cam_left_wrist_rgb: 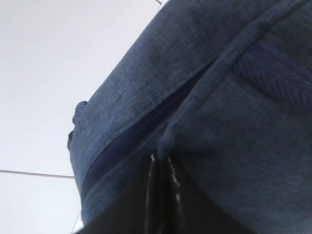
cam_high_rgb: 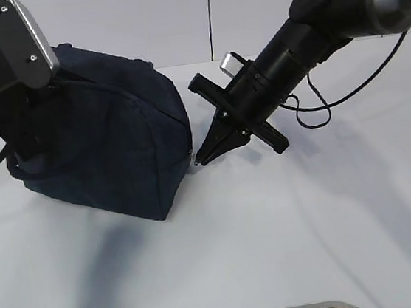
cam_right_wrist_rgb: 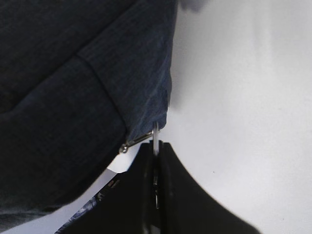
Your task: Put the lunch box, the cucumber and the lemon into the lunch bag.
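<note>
I've got the right gripper (cam_right_wrist_rgb: 155,161) pinched shut on the metal ring pull (cam_right_wrist_rgb: 155,139) at the boxy navy fabric lunch bag's (cam_high_rgb: 108,143) lower corner; the left gripper (cam_left_wrist_rgb: 163,168) clamps fabric beside the zipper, which runs back toward it.

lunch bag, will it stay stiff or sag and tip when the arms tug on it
Likely floppy: the bag is soft fabric, already creased and leaning on the table. It may tip or slide, since the right gripper pulls its ring pull low at one corner while the left gripper pinches fabric.
</note>
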Tool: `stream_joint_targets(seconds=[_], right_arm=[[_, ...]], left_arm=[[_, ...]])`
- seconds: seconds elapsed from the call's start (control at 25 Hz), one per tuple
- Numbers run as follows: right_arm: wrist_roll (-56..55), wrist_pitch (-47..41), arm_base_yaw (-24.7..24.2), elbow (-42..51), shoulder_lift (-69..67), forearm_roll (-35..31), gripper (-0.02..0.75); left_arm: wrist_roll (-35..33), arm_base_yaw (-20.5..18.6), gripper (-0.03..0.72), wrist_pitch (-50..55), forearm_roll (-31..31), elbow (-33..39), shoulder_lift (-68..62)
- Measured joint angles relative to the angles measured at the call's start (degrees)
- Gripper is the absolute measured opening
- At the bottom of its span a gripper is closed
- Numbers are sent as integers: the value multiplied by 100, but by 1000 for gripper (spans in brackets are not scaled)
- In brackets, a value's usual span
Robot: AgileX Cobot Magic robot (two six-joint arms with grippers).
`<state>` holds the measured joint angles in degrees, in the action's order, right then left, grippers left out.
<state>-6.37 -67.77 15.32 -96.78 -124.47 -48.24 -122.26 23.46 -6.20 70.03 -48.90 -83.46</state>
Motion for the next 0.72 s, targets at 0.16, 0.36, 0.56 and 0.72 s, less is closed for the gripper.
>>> stream_joint_targets(seconds=[0.16, 0.36, 0.56, 0.72], right_arm=[[451, 24, 0, 0, -13, -77, 5], [965, 24, 0, -28, -17, -110, 9], [1364, -80, 0, -362, -26, -110, 132], [1509, -120, 0, -512, -26, -110, 285]], left_arm=[[0, 0, -11, -3, 2, 0, 0], [0, 0, -11, 9, 2, 0, 0], [0, 0, -11, 57, 2, 0, 0], [0, 0, -11, 127, 2, 0, 0]])
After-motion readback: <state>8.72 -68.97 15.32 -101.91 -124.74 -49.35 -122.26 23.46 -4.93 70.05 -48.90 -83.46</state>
